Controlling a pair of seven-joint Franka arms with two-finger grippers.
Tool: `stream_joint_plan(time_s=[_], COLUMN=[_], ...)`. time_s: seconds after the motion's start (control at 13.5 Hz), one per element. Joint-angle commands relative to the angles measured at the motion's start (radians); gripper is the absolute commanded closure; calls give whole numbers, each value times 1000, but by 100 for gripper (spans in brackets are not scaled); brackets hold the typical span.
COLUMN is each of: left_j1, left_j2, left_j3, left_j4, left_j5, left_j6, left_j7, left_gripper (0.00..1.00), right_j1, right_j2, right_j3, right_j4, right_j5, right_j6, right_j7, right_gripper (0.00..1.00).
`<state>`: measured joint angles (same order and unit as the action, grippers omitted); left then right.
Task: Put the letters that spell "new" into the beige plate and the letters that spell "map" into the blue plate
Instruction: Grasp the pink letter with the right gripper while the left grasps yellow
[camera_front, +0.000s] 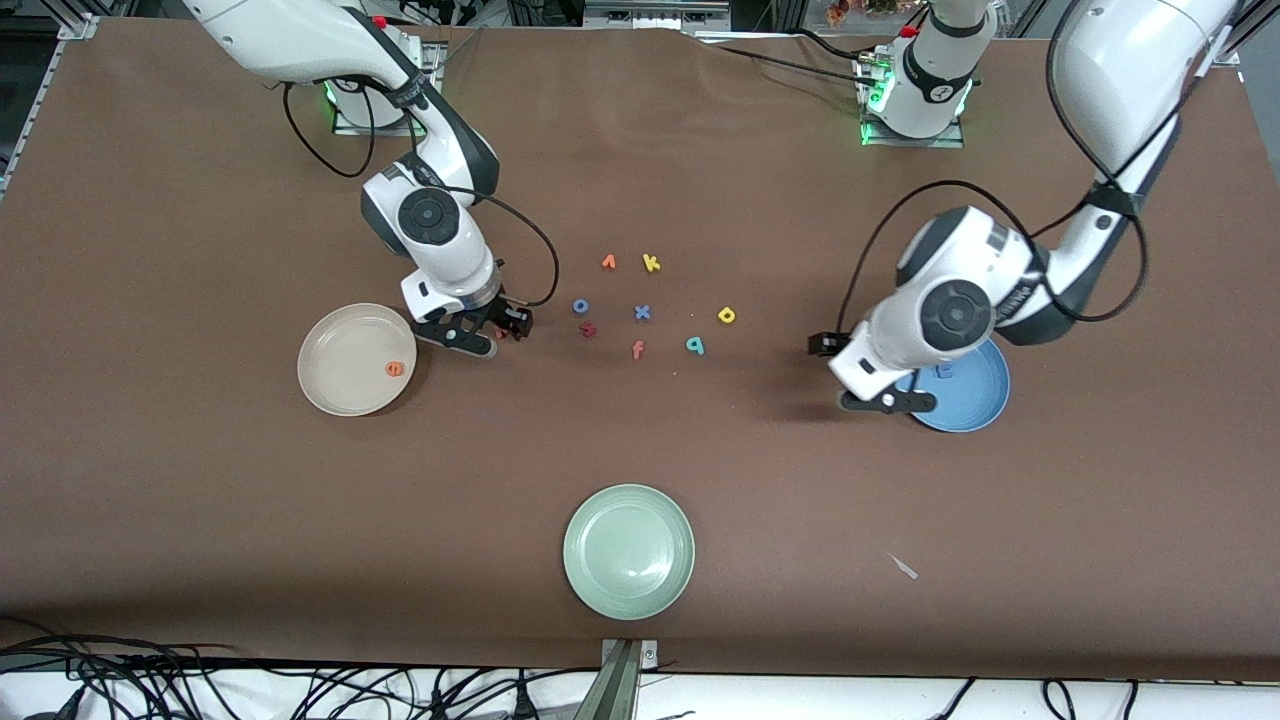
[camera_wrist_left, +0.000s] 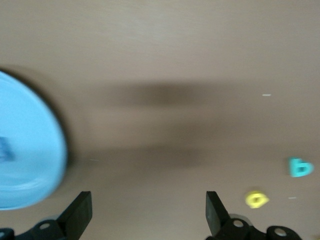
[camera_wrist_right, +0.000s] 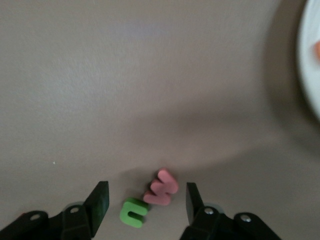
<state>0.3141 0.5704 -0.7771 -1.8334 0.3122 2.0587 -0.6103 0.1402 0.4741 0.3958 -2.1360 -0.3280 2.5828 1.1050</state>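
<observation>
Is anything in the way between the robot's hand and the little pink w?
Nothing visible. The open right gripper sits right over the salmon-red foam letter w, but the green foam letter n touches it between the fingers and might get grabbed too.

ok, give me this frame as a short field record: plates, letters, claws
beige plate: holds orange e
blue plate: holds blue m
green n, salmon w: on table, between right claw fingers, open
teal p, yellow a: on table
left claw: open, empty, beside blue plate
</observation>
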Motion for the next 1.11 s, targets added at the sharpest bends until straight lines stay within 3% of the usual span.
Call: stream_joint_plan(time_s=[0.0,0.15,0.37,0.59,0.81,1.04], left_j1=[-48,-114,-208,-218,-218,-246], left_j2=[-12,-4,34,120,149,155], left_j3=[-19,-14,-8,-7,-7,15], left_j4=[-113,-148,-142,-122,-119,-119], left_j5=[1,36,161,280,291,291], left_j6=[186,277,291,293,291,284], left_j7=[-161,-261,-449,-520,-516,-514], left_gripper=[0,0,0,3,11,19], right_j1=[21,21,19,19,19,19], right_j2=[28,26,21,23,28,31], right_j3=[-11,-12,-34,-48,-48,-46], right_j4=[12,-4,-25,-36,-36,-36], right_j5=[-23,-26,-81,-89,-89,-89], right_j6=[33,34,42,59,69,71], right_j7=[53,53,53,53,53,56], right_gripper=[29,29,29,29,31,41])
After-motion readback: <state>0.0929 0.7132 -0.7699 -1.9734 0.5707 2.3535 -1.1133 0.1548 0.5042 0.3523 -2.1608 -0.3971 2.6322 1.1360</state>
